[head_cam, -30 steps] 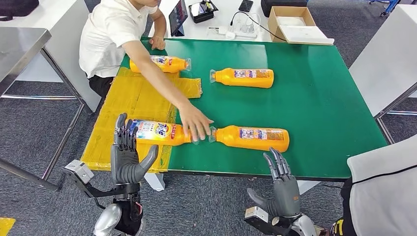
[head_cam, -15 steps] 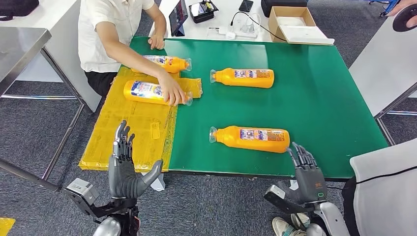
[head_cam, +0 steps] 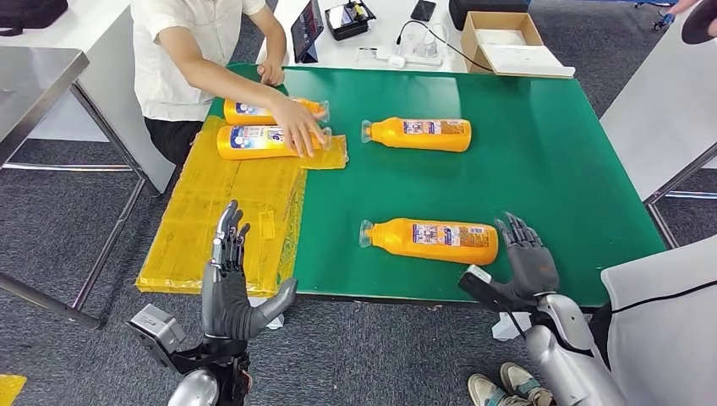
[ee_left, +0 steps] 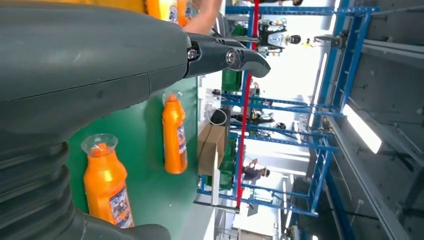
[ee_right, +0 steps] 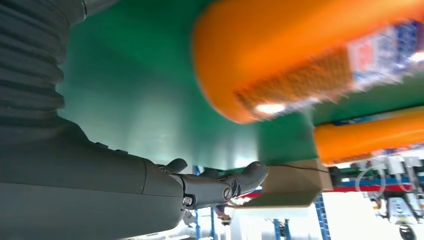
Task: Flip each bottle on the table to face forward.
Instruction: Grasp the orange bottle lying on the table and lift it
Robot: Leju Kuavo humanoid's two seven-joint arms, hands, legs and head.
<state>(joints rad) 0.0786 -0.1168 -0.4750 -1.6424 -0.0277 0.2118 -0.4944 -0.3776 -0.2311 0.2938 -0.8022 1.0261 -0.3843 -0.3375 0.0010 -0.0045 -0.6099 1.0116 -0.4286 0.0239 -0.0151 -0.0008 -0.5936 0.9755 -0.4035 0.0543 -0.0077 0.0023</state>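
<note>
Right hand [head_cam: 528, 254] spread, empty, just beside nearest bottle [head_cam: 431, 239]; left hand [head_cam: 230, 283] likewise spread, empty.

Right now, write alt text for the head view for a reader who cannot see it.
Four orange bottles lie on a green table; the nearest bottle lies just beside the open right robot hand. A person's hand rests on one of two bottles on a yellow sheet, and the open left robot hand hovers by the table's near edge.

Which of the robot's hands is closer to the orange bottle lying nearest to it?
The right hand, open just off the nearest bottle at its base. The left hand hovers open off the table's near edge, by the yellow sheet.
</note>
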